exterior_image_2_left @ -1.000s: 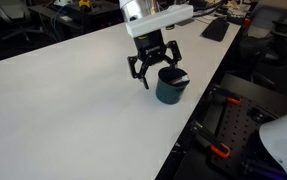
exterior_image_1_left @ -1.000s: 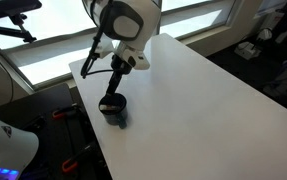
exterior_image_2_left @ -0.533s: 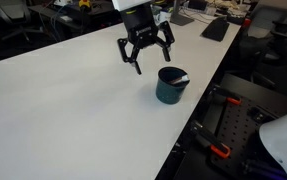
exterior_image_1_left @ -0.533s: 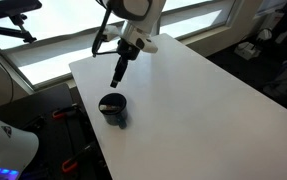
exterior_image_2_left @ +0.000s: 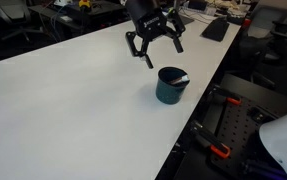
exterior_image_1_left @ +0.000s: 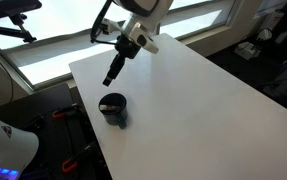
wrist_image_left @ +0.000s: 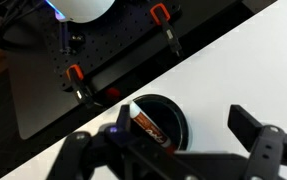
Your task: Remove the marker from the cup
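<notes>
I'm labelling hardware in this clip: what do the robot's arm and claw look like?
The arm has glossy white rounded shells with dark bands at the joints. The claw is black all over, with two jointed, linkage-style fingers. A thin dark cable loops beside the wrist.

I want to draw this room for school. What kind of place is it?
Probably a robotics lab or office workroom. A robot arm reaches over a long white table, big windows run along one wall, and a black perforated board with red clamps sits below the table's edge.
</notes>
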`<action>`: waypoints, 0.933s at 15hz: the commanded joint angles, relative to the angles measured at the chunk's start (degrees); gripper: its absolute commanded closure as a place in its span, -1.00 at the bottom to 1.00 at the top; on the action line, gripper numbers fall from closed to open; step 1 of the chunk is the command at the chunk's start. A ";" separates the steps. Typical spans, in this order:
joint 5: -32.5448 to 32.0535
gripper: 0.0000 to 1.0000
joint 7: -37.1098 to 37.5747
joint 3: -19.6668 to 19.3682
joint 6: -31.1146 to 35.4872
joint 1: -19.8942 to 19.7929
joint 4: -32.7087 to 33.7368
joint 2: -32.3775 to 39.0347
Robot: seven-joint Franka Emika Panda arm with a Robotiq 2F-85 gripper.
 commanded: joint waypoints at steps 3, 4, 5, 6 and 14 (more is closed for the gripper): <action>-1.39 -1.00 0.20 -0.40 1.68 -0.49 -3.90 -5.16; -1.71 -1.00 -0.05 -0.36 1.89 -0.57 -5.04 -6.47; -1.99 -1.00 -0.04 -0.29 1.90 -0.62 -6.14 -7.75; -2.44 -1.00 0.40 -0.23 2.17 -0.62 -7.08 -8.82; -1.90 -1.00 -1.27 0.47 2.41 -1.16 -6.76 -8.22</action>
